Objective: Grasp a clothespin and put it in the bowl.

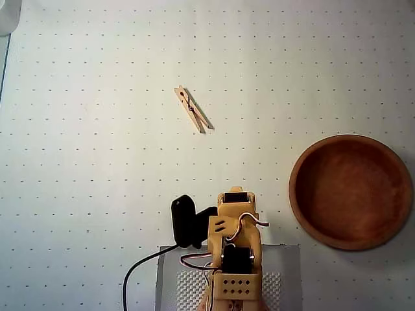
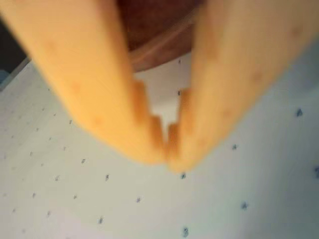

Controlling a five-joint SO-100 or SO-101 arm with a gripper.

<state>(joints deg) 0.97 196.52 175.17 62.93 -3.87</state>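
In the overhead view we are looking down on a white dotted mat [image 1: 97, 162], with the clothespin [image 1: 192, 109] lying flat on it above the arm, slanting from upper left to lower right with its dark spring showing at the middle. It is sitting well apart from the bowl [image 1: 351, 192], which is resting empty near the right edge of the view. Our arm [image 1: 235, 253] is folded up over its grey base pad [image 1: 285, 265] at the bottom centre, and a black cable [image 1: 139, 269] is curling away from it to the lower left. In the wrist view we are seeing the gripper [image 2: 167, 157] very close and blurred: its two orange fingers [image 2: 89, 84] are meeting at the tips with nothing between them, so it is clenched and empty. Behind the fingers a curved piece of the bowl's reddish-brown rim is showing at the top, and the dotted mat is filling the rest.
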